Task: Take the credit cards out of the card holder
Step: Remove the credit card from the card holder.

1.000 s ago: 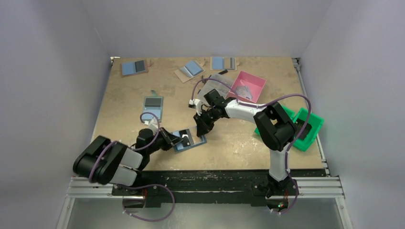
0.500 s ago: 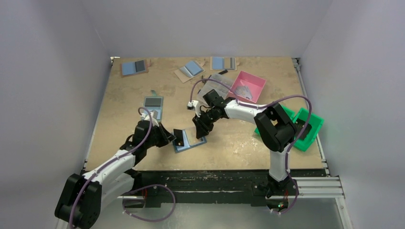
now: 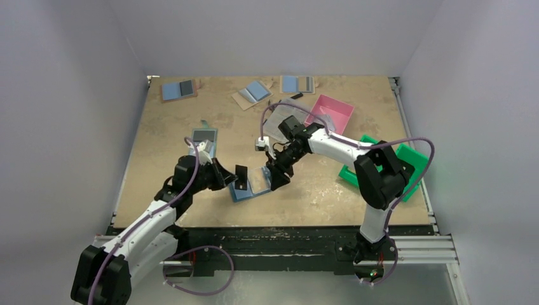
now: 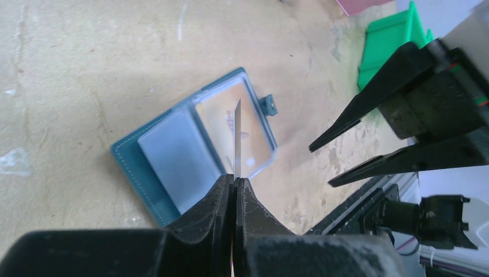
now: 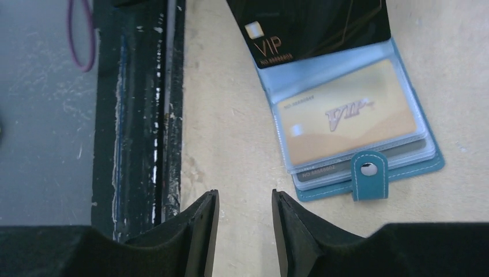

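At the left, the left end effector (image 4: 235,183) is closed tight on a black card (image 3: 241,177). The card is pinched by one edge and held upright, clear of the sleeves, just above the card holder (image 4: 173,153). The card holder is laid open and flat on the tabletop (image 3: 318,190), close to the near edge and a little left of the middle. Its clasp tab (image 5: 368,173) is on the side facing the right arm. A gold card (image 5: 346,118) is seen inside the top clear sleeve, and the edge of at least one more card shows in the sleeves beneath it.

To the right, the right end effector (image 5: 242,222) is held just beside the holder's tab side. Its fingers are partly parted and nothing is gripped between them.

The step in hand is judged to be the removal of one card. The black card is out, so the task is only partly done.

For the next move, the black card needs to be carried off and laid on bare tabletop. The holder would then need to be pinned down, probably by the right end effector. The gold card could then be drawn from its slick sleeve without the holder being lifted with it.
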Robot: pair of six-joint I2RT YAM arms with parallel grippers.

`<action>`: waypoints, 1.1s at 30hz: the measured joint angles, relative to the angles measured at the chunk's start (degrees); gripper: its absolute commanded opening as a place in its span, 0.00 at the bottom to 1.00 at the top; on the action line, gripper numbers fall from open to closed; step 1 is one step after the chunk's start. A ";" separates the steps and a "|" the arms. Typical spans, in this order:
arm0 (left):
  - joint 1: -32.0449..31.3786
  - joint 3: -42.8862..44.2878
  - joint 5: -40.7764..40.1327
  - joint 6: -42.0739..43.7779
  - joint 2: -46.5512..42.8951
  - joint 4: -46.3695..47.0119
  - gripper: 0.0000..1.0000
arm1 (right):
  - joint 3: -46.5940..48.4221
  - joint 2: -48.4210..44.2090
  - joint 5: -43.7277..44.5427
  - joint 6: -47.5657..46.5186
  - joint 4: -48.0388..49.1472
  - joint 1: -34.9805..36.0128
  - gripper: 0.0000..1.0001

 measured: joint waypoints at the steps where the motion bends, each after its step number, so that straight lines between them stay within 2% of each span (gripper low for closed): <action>1: 0.00 0.31 0.83 0.11 0.13 0.07 0.00 | 0.26 -1.03 -0.90 -1.62 -1.07 -0.37 0.48; 5: 0.00 1.88 4.17 0.66 1.27 1.09 0.00 | 1.33 -4.85 -4.42 -7.30 -5.03 -2.93 0.49; 11: -0.37 3.58 8.50 0.44 3.98 5.05 0.00 | 1.55 -9.35 -9.27 -14.97 -8.74 -7.82 0.61; 13: -1.66 4.15 9.07 0.42 5.40 6.58 0.00 | 1.27 -10.84 -10.93 -18.91 -9.62 -8.26 0.65; 19: -9.90 7.63 9.27 1.01 10.40 8.94 0.00 | 0.74 -12.79 -14.43 -28.87 -13.73 -8.22 0.66; 33: -17.29 11.98 8.94 3.93 15.26 10.99 0.00 | 0.63 -11.67 -14.49 -26.93 -13.92 -11.58 0.69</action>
